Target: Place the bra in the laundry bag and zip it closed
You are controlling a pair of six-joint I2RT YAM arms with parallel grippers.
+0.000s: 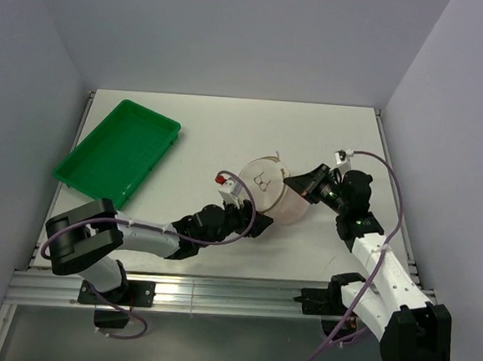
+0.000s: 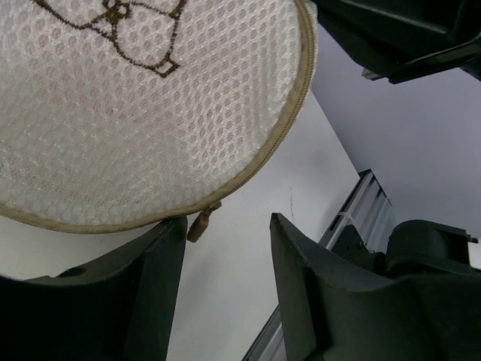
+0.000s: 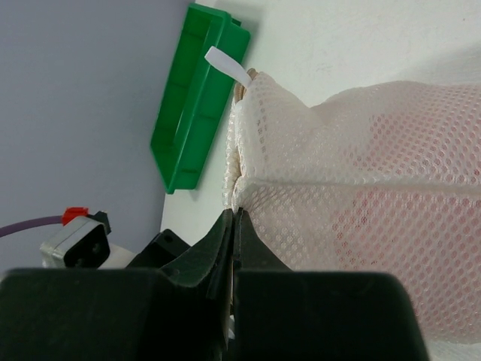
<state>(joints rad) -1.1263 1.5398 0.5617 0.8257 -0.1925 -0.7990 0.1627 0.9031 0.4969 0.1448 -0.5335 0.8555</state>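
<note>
The laundry bag (image 1: 272,188) is a round white mesh pouch with a dark bra outline on its face, held up over the table's middle by my right gripper, its face tilted upward. Pink fabric of the bra (image 3: 421,226) shows faintly through the mesh; the bra is inside the bag. My right gripper (image 3: 234,213) is shut on a fold of the bag's mesh at its right side (image 1: 296,183). My left gripper (image 2: 225,226) is open just below the bag's tan zipper rim; the zipper pull (image 2: 200,222) hangs beside the left finger (image 2: 161,248), untouched.
A green tray (image 1: 118,151) stands at the back left and also shows in the right wrist view (image 3: 194,113). A white fabric tag (image 3: 228,65) sticks out from the bag's far side. The metal rail (image 1: 216,294) runs along the table's near edge.
</note>
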